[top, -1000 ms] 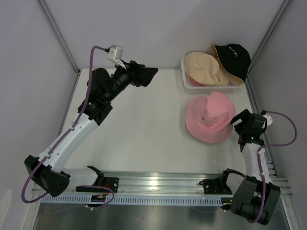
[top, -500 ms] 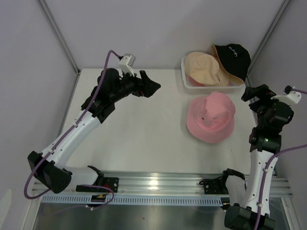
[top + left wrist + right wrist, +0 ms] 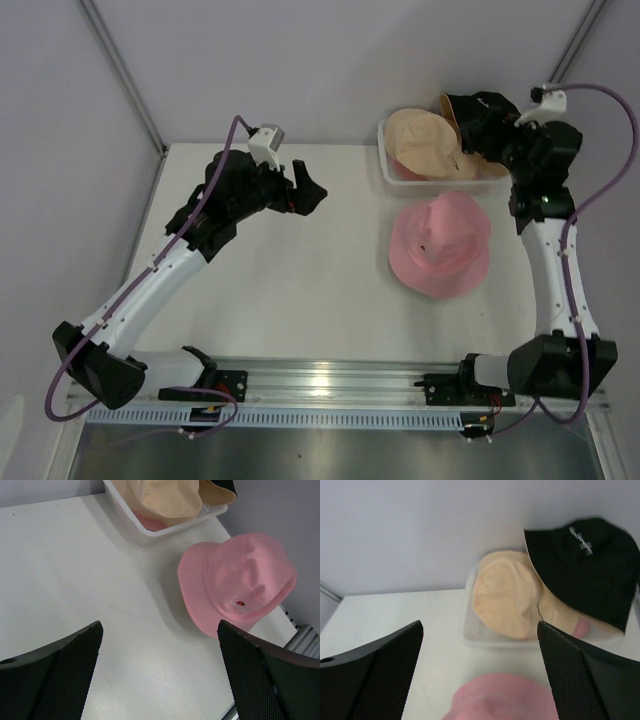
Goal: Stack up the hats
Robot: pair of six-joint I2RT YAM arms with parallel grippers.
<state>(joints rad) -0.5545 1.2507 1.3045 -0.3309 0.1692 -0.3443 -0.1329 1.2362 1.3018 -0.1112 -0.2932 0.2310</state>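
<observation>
One pink hat (image 3: 440,243) lies crown up on the white table, right of centre, also seen as the pink hat (image 3: 235,582) and blurred at the bottom as the pink hat (image 3: 505,697). A beige hat (image 3: 420,142) and a black hat (image 3: 585,565) with white lettering rest in and over a white bin (image 3: 388,170). A strip of pink fabric (image 3: 150,524) shows under the beige hat (image 3: 160,497). My left gripper (image 3: 310,185) hovers open over the table's middle, left of the pink hat. My right gripper (image 3: 478,122) hangs open above the bin, partly covering the black hat.
The bin (image 3: 470,630) stands at the table's back right corner against the grey wall. A grey side wall runs close along the right. A metal rail (image 3: 320,385) carries both arm bases at the near edge.
My right arm has lifted from beside the pink hat's right brim and swung back over the bin. My left gripper has moved lower, its jaws spreading wider.
</observation>
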